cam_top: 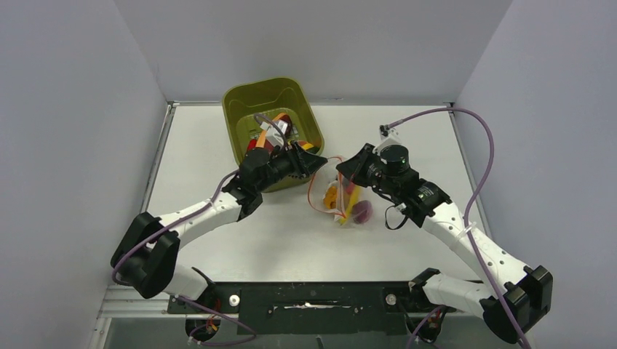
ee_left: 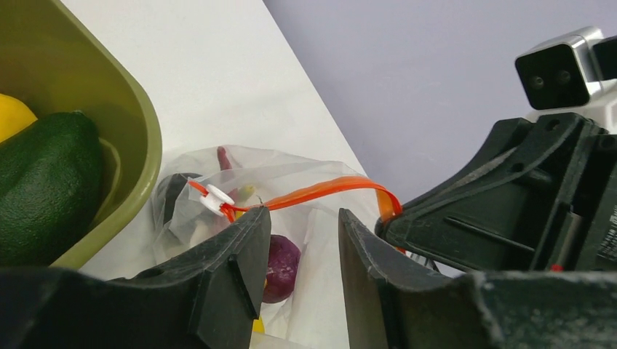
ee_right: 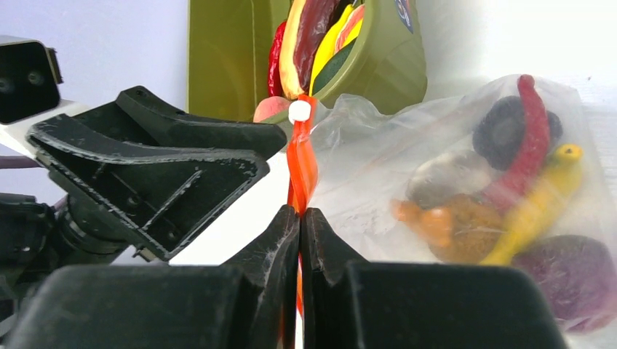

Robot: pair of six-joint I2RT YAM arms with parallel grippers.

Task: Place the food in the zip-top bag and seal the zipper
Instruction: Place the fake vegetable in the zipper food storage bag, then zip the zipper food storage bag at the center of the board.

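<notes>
From the bases at the near edge of the white table (cam_top: pixel 291 240), both arms are stretched forward and inward, and their tools meet over the middle of the table.

The right gripper (ee_right: pixel 300 214) is clenched on the zipper (ee_right: pixel 302 163): the red-orange strip is pinched flat between the closed fingertips and rises from them to a small white slider (ee_right: pixel 299 111). The left gripper (ee_left: pixel 304 218) is seen released. Its jaws are parted with nothing caught between them, and the slider lies just beyond the tip of one finger.

The zip-top bag (cam_top: pixel 342 200) lies on the table between and just below the two tools, its mouth lifted toward them. Food is held inside it: a yellow banana (ee_right: pixel 542 200), a red pepper (ee_right: pixel 527 138) lying across a dark round piece (ee_right: pixel 502 131), an orange piece (ee_right: pixel 436 222) and a purple piece (ee_right: pixel 567 280).

Farther back, just beside the bag, an olive-green bin (cam_top: pixel 240 123) stands on the table. A dark green fruit (ee_left: pixel 44 182) and a yellow piece (ee_left: pixel 11 116) are seen inside it.
</notes>
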